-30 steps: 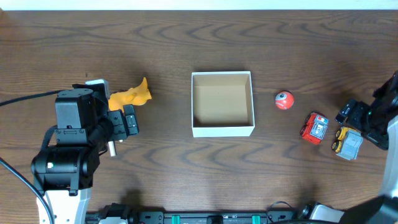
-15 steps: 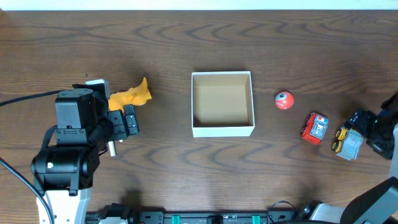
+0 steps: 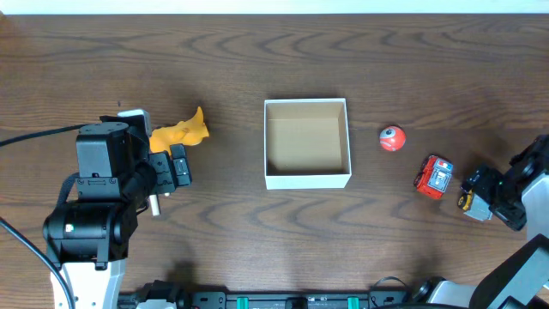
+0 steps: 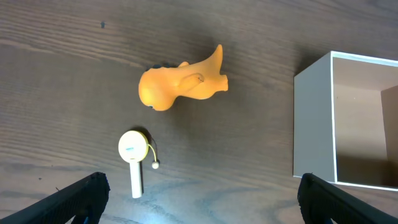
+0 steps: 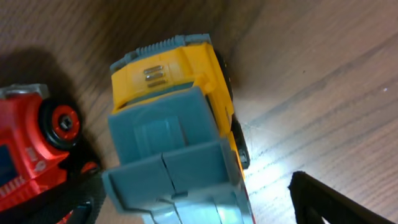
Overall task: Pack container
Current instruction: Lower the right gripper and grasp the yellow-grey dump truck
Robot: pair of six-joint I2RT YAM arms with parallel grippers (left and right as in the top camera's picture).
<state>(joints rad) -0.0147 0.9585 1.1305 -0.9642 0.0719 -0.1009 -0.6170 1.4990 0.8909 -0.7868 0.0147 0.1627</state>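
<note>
Roughly at the middle of the table (image 3: 274, 51), flat on the dark wood with open top upward: container (image 3: 307, 180), square and shallow, white walls, brown floor showing. Well apart to its left: orange toy (image 3: 180, 132), lying on the wood. High above the table near that toy: left gripper (image 4: 204, 190), spread as wide as can be, 2 fingertips at the lower corners of the wrist view, clamped on nothing, toy ahead of them and untouched. Also in that wrist view, nearer than the toy: small white disc on a short stick (image 4: 134, 155), lying on the table. To the container's right, near but apart: red ball (image 3: 392, 138). Farther right and nearer the front edge: red car (image 3: 435, 177), and just beside it yellow truck with grey bed (image 5: 180, 124). Down over the truck: right gripper (image 5: 199, 208), fingers parted wide, 1 on each side of the truck's bed, clear gap of bare wood on 1 side, contact on the other side impossible to tell; no firm hold to be seen
</note>
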